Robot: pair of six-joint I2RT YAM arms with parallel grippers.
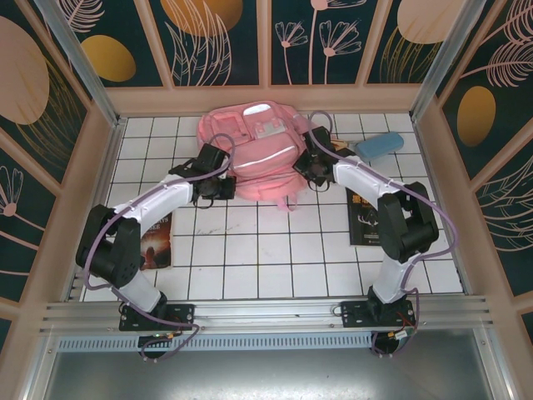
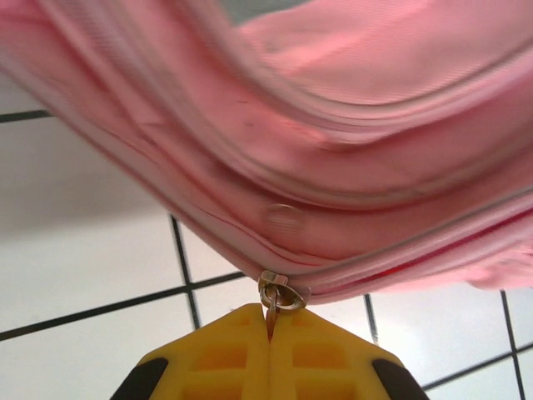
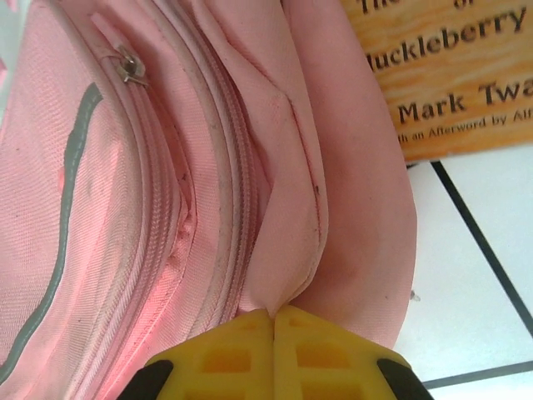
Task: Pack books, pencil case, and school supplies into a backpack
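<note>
Lying front-up, the backpack (image 1: 258,154) is pinched by left fingers (image 2: 225,354) and right fingers (image 3: 237,354).

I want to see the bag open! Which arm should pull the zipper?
Left. The left gripper is shut on the zipper pull of the pink backpack; the right gripper only pinches fabric.

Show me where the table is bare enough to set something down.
Bare tiles: the middle of the table between the left arm and right arm, nearer than the backpack; also the far-left corner. Crowded right of the backpack: orange book, pencil case, black booklet. Dark book under the left arm.
</note>
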